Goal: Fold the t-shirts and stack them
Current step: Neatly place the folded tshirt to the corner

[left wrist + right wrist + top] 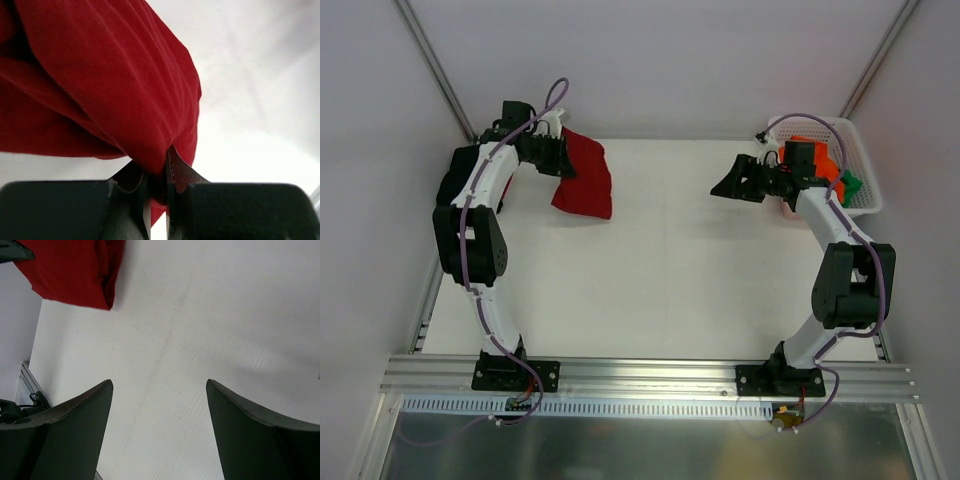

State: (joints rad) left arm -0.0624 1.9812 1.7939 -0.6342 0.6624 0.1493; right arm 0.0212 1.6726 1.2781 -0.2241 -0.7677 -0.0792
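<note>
White table (670,270), far left: dark red t-shirt (586,178) hangs bunched from left gripper (158,172), clamped on fold. Right gripper (730,186) spread wide, empty, far right beside basket (868,180). Cloth probably soft, light, limp; best pinched at free corner.

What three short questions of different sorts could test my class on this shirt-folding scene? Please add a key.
1. True or false: the left gripper is shut on the dark red shirt.
2. Where do the orange shirt and the green shirt lie? A: in the white basket. B: on the middle of the table. C: between the right gripper's fingers.
3. Fill in: the right gripper has its jaws ____ and holds nothing.

Key: 1 true; 2 A; 3 open.
</note>
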